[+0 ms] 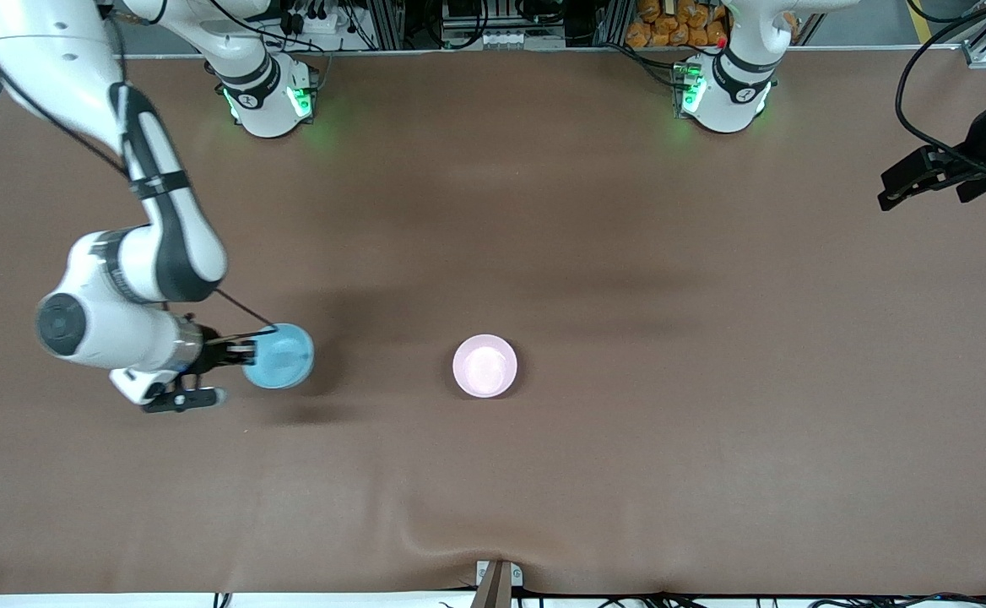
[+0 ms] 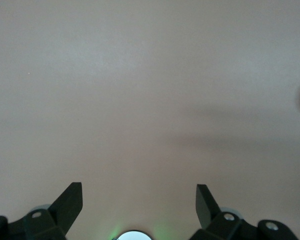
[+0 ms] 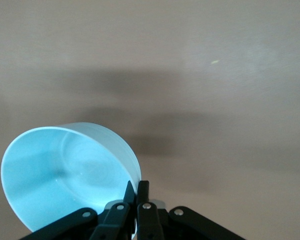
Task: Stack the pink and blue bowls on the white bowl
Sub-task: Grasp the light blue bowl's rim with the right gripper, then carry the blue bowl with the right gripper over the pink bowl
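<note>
My right gripper [image 1: 248,351] is shut on the rim of the light blue bowl [image 1: 280,356], holding it tilted a little above the table toward the right arm's end. In the right wrist view the fingertips [image 3: 138,188] pinch the blue bowl's [image 3: 65,170] wall. The pink bowl [image 1: 484,366] stands upright on the table near the middle. No separate white bowl shows; whether one sits under the pink bowl I cannot tell. My left gripper [image 1: 898,187] is open and empty, waiting above the table's edge at the left arm's end; its wrist view shows the gripper [image 2: 138,192] over bare table.
The brown table cover [image 1: 628,253] has a wrinkle at its near edge [image 1: 459,549]. The two arm bases [image 1: 265,101] [image 1: 725,93] stand along the table's edge farthest from the front camera.
</note>
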Motion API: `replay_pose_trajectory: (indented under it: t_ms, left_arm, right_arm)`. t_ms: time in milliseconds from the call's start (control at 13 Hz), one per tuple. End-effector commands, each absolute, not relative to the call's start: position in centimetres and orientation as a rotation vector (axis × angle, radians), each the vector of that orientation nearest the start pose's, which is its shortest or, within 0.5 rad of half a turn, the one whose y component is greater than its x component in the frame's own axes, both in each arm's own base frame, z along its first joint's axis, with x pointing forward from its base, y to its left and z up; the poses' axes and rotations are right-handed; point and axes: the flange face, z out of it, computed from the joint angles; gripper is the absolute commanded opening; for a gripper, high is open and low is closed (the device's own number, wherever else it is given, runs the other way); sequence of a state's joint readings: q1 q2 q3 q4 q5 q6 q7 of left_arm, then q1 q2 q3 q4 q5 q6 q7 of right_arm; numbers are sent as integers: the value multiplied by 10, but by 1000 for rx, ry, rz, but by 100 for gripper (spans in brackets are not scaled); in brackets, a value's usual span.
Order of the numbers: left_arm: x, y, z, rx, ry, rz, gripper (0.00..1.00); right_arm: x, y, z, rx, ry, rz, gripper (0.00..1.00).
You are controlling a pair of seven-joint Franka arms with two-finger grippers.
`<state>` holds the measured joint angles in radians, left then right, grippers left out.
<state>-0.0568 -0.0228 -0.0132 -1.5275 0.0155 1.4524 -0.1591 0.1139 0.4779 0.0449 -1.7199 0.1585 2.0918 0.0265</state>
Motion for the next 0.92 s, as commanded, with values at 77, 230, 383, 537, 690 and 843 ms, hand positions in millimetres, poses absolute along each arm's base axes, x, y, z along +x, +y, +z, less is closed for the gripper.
replay_pose_trajectory:
  t_ms: [77,230,383,537,690,843]
  left_arm:
    - [530,-45,651,-3121,-124,84,100]
    - [531,-39,648,-3124,-126,96,100]
    - [531,-35,650,-3125,-130,90,100]
    - [530,-35,653,-3127,-128,85,100]
    - [529,-36,653,-3127,-123,85,100]
    - [528,-32,656,-3127,-135,78,100]
  right_arm:
    - [626,204,323,-2966,141,191,0]
    - [624,222,322,-2960,242,179,0]
    - [619,238,321,-2956,323,191,0]
    - [607,269,321,-2955,394,202,0]
    - [605,280,321,-2934,477,180,0]
    - [604,290,325,-2845,556,226,0]
